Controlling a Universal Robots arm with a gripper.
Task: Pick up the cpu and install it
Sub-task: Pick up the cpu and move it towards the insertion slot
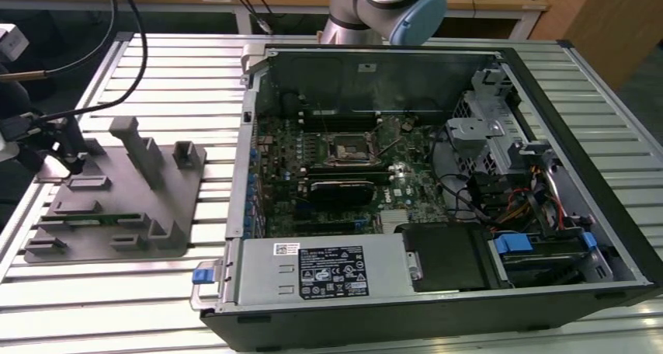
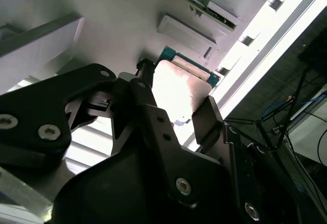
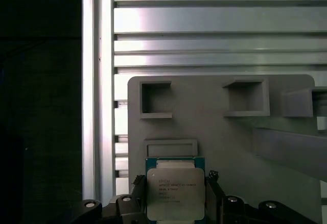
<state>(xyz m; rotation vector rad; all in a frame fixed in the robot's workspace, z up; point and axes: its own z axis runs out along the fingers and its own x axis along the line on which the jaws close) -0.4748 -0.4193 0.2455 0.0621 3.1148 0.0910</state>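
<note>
One robot arm [image 1: 389,5] reaches across a slatted metal table [image 1: 155,82] to a single grey tray [image 1: 124,206] at the exterior view's left, where its gripper [image 3: 175,183] has its two black fingers [image 2: 207,119] closed against opposite sides of the one cpu [image 3: 175,193]. The chip, silver-topped with a thin green rim, sits square between the fingers in both wrist views, its printed face towards the first wrist camera. It lies over the tray, just beside a shallow rectangular recess [image 3: 171,146]; it is lifted clear of the tray surface. Beyond it in the first wrist view are two complete square pockets [image 3: 156,99], with part of a third at the picture's edge. In the exterior view one open computer case [image 1: 622,237] lies on its side at the exterior view's right, well apart from the tray and the chip. Inside it are one green motherboard [image 1: 414,175] and one square black-framed socket [image 1: 347,146] near the board's middle. Two black cables [image 1: 124,28] hang across the table above the tray, towards the arm's end.
</note>
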